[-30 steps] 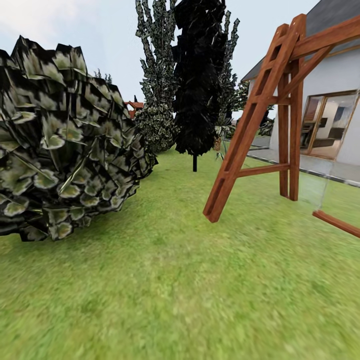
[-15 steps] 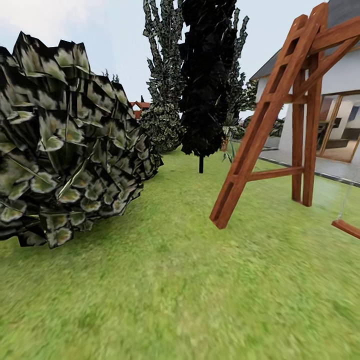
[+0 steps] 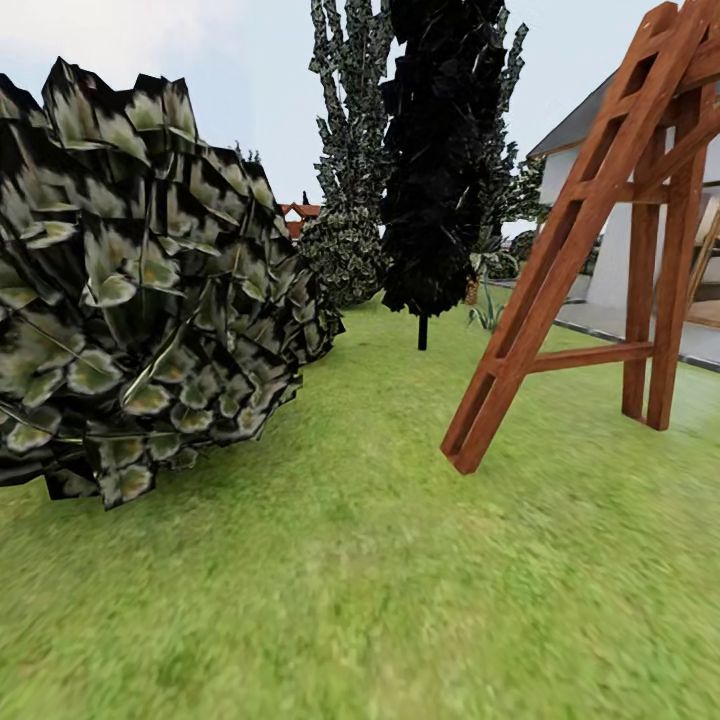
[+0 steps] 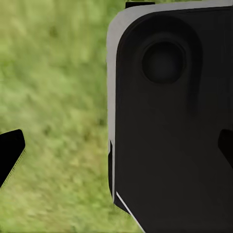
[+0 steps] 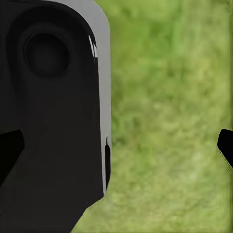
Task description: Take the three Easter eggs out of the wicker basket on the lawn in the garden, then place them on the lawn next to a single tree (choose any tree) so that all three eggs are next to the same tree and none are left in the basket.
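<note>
Wooden frame (image 3: pixel 560 270): top and right side cut off. White house (image 3: pixel 610 200): mostly hidden behind it.

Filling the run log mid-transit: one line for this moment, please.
phase: transit | underfoot: lawn | left: large bush | ahead: dark tree | right: wooden swing frame | left fingers: spread, empty | right fingers: spread, empty
</note>
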Robot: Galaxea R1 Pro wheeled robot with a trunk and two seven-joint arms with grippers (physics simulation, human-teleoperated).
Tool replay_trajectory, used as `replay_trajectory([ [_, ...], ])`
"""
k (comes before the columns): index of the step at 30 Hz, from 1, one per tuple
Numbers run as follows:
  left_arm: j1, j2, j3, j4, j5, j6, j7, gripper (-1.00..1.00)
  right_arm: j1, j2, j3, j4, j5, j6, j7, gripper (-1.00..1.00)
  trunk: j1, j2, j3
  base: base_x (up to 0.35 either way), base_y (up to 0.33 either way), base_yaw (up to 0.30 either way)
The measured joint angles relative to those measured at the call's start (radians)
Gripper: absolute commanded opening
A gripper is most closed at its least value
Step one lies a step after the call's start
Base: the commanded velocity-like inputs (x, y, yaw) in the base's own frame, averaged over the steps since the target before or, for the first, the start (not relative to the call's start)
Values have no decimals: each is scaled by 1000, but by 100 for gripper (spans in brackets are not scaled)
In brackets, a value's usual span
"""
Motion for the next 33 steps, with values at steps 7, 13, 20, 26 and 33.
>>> replay_trajectory([
  [7, 0, 0, 0, 0, 0, 0, 0, 100, 0, 0, -3, 0, -6, 0, 0, 100, 0, 0, 0, 332, 0, 0],
  [13, 0, 0, 0, 0, 0, 0, 0, 100, 0, 0, -3, 0, -7, 0, 0, 100, 0, 0, 0, 333, 0, 0],
  [20, 0, 0, 0, 0, 0, 0, 0, 100, 0, 0, -3, 0, -7, 0, 0, 100, 0, 0, 0, 333, 0, 0],
  [26, 0, 0, 0, 0, 0, 0, 0, 100, 0, 0, -3, 0, -7, 0, 0, 100, 0, 0, 0, 333, 0, 0],
  [33, 0, 0, 0, 0, 0, 0, 0, 100, 0, 0, -2, 0, -6, 0, 0, 100, 0, 0, 0, 333, 0, 0],
])
